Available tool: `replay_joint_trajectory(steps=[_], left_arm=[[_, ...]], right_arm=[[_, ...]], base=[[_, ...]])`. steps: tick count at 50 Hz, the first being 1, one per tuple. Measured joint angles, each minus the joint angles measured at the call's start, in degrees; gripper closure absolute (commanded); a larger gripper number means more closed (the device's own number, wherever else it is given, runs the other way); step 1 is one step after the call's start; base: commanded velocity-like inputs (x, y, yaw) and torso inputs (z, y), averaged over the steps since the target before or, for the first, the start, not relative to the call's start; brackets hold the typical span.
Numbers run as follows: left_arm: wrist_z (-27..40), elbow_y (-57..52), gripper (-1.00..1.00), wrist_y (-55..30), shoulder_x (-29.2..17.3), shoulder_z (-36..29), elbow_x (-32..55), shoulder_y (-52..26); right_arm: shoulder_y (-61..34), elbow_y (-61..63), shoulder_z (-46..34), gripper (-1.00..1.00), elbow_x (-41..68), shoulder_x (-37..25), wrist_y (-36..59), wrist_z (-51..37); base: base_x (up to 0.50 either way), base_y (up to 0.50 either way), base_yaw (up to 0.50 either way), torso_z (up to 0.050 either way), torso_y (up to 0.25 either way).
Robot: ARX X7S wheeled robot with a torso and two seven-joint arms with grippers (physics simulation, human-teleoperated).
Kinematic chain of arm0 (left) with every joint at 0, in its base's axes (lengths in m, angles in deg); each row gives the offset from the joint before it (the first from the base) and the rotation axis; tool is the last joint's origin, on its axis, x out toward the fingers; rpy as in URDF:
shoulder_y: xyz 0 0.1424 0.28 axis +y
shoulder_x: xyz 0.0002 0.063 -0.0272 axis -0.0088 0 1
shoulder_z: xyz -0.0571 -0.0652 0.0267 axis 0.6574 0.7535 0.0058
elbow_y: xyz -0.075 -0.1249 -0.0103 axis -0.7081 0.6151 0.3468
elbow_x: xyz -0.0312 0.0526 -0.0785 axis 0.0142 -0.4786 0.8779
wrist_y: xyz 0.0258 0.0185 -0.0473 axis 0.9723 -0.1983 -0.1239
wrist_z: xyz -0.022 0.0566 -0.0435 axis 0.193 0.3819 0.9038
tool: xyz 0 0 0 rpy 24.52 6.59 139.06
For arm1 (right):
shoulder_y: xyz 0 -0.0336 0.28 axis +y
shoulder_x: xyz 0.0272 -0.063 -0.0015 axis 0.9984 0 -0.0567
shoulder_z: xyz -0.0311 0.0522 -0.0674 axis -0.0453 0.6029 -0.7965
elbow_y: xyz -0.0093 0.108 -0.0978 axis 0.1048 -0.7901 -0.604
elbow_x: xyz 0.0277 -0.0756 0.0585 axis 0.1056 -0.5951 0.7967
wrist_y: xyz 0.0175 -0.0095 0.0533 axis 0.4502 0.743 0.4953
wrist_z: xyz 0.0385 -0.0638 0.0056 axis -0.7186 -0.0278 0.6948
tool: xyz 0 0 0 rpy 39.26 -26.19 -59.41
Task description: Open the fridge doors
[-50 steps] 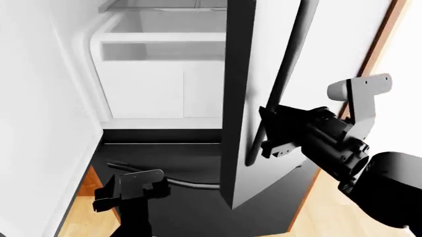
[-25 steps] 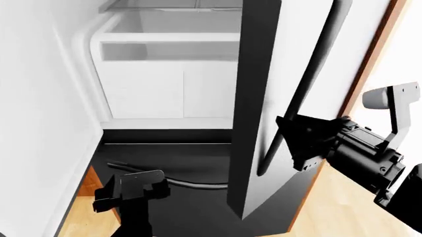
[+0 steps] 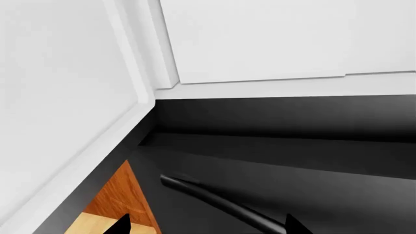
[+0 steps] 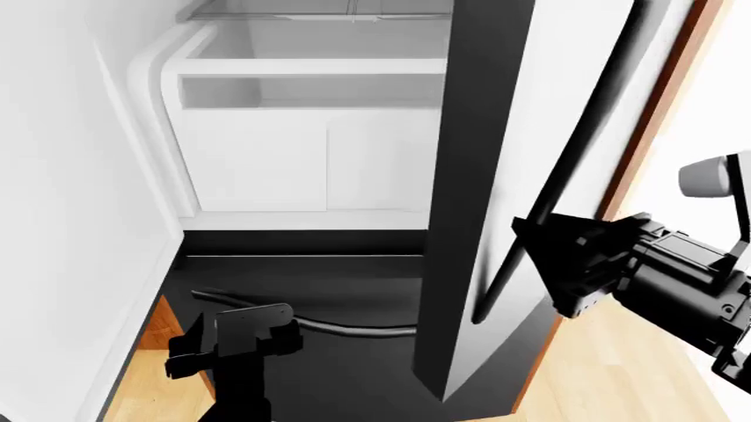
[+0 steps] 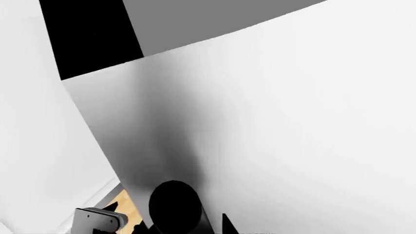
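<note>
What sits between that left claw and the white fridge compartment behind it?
In the head view, the dark drawer front with its curved black handle lies between the left gripper and the white interior.

Fridge opening: clearance and obstruction.
Standing open between door edge point(image 4: 463, 176) and white side wall point(image 4: 70, 220); drawer handle point(image 4: 329, 327) projecting below.

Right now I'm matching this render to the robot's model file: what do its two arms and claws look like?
Both are matte black and angular. The left claw is a blocky black bracket with a grey-lit top face, on a slim black arm. The right claw has a wedge-shaped black housing, with a ribbed black wrist section behind it. A pale grey bracket with a rounded end rises above that wrist. No cables or markings are visible.
</note>
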State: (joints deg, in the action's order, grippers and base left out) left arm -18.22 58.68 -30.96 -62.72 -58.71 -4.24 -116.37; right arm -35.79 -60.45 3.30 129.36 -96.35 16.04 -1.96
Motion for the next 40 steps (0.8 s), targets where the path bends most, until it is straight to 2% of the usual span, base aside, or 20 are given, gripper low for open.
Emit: replay_joint_trajectory(steps=[20,40], left_arm=[[0.15,0.48,-1.0,0.09,0.06,-0.07,-0.09,-0.1],[0.49,0.5,-1.0,-0.03,0.01,-0.17,-0.17,-0.04]], right_arm=[[17.17,3.98,14.61,1.0,3.43,-5.52,-4.03,1.14],[26.33,5.08,24.4,1.0,3.94,-7.38,-3.27,2.93]], base=[[0.0,0.0,0.0,0.0,0.0],[0.0,0.0,0.0,0.0,0.0]])
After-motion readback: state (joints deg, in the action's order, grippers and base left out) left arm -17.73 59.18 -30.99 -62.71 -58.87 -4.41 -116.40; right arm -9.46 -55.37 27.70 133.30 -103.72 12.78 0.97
